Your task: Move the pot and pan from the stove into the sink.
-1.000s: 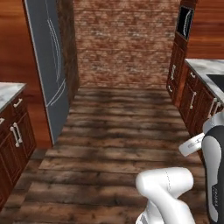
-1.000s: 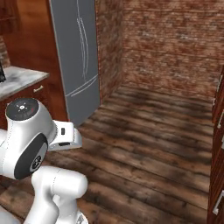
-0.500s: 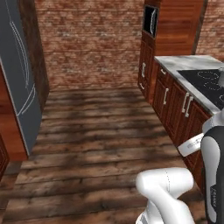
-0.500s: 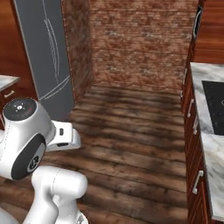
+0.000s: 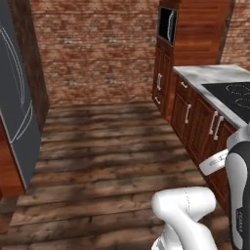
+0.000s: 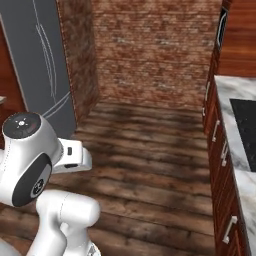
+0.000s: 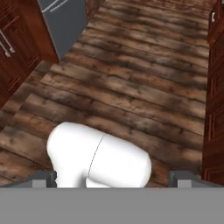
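Two finger tips (image 7: 43,178) stand fully apart on my gripper (image 7: 113,179), holding nothing, with plank floor (image 7: 131,87) beyond them.

My base is turning right: the fridge (image 5: 17,97) slides to the left edge, and the stove (image 5: 233,96) enters at right.
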